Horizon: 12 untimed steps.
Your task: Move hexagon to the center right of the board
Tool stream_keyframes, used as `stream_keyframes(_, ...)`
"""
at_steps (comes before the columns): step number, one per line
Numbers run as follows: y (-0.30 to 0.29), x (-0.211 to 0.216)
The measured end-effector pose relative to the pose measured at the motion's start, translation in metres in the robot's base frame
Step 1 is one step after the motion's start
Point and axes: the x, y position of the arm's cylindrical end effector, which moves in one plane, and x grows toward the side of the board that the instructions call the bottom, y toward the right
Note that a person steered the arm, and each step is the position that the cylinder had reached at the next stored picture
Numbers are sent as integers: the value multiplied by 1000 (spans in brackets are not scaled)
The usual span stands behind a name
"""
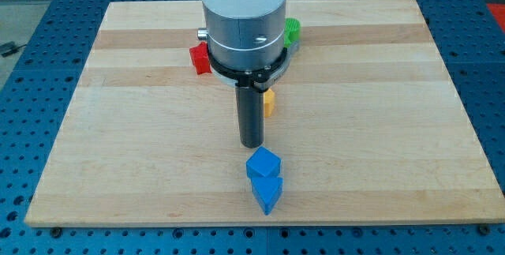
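Observation:
My tip [251,143] stands on the wooden board [379,129] near its middle, slightly toward the view's bottom. Just below it lie two blue blocks touching each other: an upper one [263,163] and a lower one [267,193], shapes unclear. A yellow block [269,102] sits right of the rod, partly hidden. A red block [199,58] shows at the arm's left and a green block [293,31] at its right, both partly hidden by the arm. I cannot tell which block is the hexagon.
The arm's wide grey body [242,18] covers the board's top middle. A blue perforated table [31,65] surrounds the board.

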Motion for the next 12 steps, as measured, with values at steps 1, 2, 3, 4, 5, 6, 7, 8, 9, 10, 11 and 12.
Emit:
stream_keyframes(1, -12, 0)
stream_keyframes(2, -12, 0)
stream_keyframes(3, -12, 0)
stream_keyframes(4, -19, -4)
stream_keyframes(5, -21, -16)
stream_keyframes(6, -21, -36)
stream_keyframes(7, -29, -60)
stream_keyframes(8, 7, -70)
stream_keyframes(9, 54, -70)
stream_keyframes(10, 99, -70)
stream_keyframes(11, 83, -58)
stream_keyframes(12, 72, -29)
